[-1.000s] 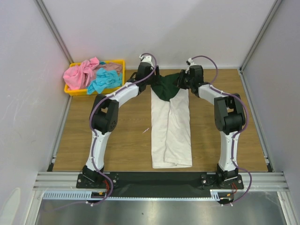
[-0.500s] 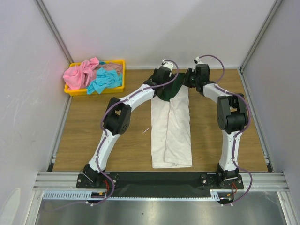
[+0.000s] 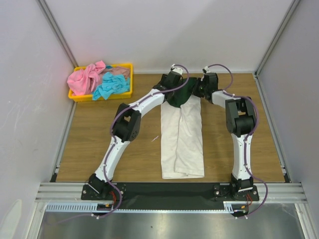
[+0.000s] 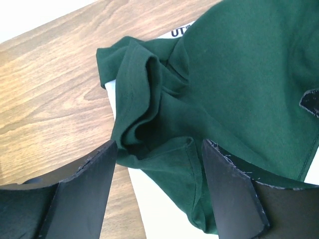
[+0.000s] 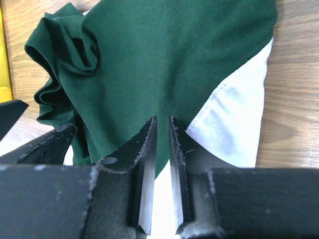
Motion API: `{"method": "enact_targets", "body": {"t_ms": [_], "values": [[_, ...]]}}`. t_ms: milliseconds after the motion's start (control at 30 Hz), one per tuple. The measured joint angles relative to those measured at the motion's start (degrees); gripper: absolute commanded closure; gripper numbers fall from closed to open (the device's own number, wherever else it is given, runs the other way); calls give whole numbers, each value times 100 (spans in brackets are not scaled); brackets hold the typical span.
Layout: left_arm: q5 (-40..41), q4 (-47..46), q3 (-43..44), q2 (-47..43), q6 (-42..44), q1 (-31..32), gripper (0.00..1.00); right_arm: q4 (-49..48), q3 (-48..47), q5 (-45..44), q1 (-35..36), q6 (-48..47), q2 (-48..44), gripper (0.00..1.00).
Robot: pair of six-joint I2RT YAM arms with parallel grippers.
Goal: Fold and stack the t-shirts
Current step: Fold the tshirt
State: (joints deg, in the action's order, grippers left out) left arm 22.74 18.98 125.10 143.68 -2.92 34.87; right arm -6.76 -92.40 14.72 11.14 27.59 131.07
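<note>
White cloth t-shirt with dark green sleeves (image 3: 182,144) lies folded lengthwise on the wooden bench (image 3: 99,144). Left claw (image 4: 159,145) gapes wide astride its bunched far sleeve. Right claw (image 5: 162,122), nearly closed over green cloth, is possibly pinching it.

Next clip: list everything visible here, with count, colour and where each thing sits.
white cloth t-shirt with dark green sleeves: one, white and green, folded into a long strip mid-table, sleeves bunched at the far end
crumpled pink cloth shirt: one, pink, left part of the tray
crumpled turquoise cloth shirt: one, turquoise, right part of the tray
yellow plastic tray: one, yellow, table's far left corner
small pale scrap: one, whitish, left of the strip; too small to identify
wooden table: one, brown
left gripper: one, black, open, astride a green sleeve fold
right gripper: one, black, fingers nearly together at the green cloth; grip unclear
</note>
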Motion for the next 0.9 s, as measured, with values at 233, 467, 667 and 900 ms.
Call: {"method": "enact_targets", "body": {"t_ms": [233, 467, 667, 900], "values": [[50, 323, 420, 199, 55, 4, 23, -26, -61, -2, -2, 85, 13, 80], [11, 778, 608, 374, 105, 4, 24, -46, -66, 0, -2, 116, 15, 81], [76, 984, 662, 452, 92, -7, 38, -66, -66, 20, -2, 136, 20, 81], [122, 852, 549, 422, -140, -98, 57, -63, -68, 11, -2, 155, 20, 81]]}}
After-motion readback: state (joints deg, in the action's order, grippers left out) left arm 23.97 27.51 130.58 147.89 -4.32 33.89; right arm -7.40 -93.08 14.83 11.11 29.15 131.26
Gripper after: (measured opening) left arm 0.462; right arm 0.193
